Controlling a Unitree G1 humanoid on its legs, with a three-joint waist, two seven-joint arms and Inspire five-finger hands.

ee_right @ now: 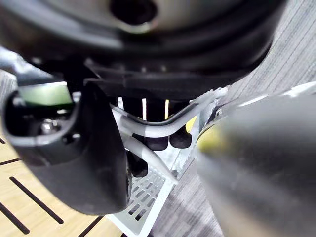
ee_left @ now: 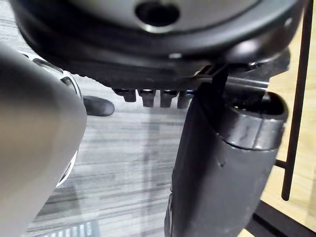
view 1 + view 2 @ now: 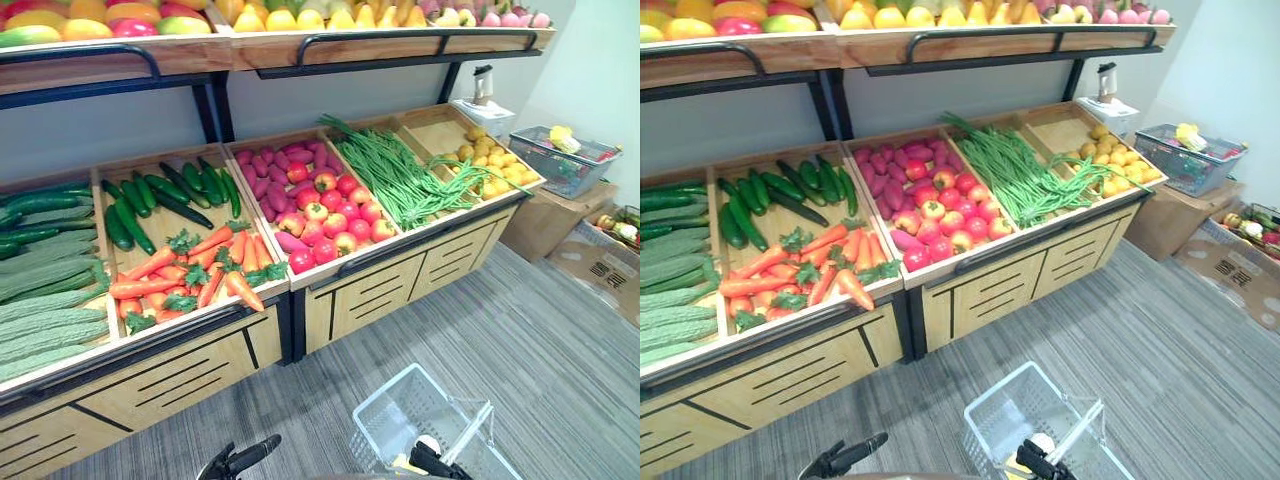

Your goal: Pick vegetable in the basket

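Note:
A white mesh basket [image 3: 400, 415] hangs low over the grey floor in front of the produce stand. My right hand [image 3: 432, 462] is shut on its white handle [image 1: 148, 129], fingers curled round it. Something yellow [image 3: 1018, 463] shows in the basket by that hand. My left hand [image 3: 240, 460] sits low to the left of the basket, fingers relaxed and holding nothing. On the stand lie carrots [image 3: 190, 275], dark cucumbers [image 3: 160, 200], green beans [image 3: 400, 180], red tomatoes [image 3: 330, 220] and purple roots [image 3: 265, 175].
Long pale green gourds [image 3: 40, 300] fill the far left bin and yellow produce [image 3: 490, 165] the far right one. An upper shelf [image 3: 300, 45] of fruit overhangs the bins. A grey basket [image 3: 565, 160] and cardboard boxes [image 3: 600, 265] stand at the right.

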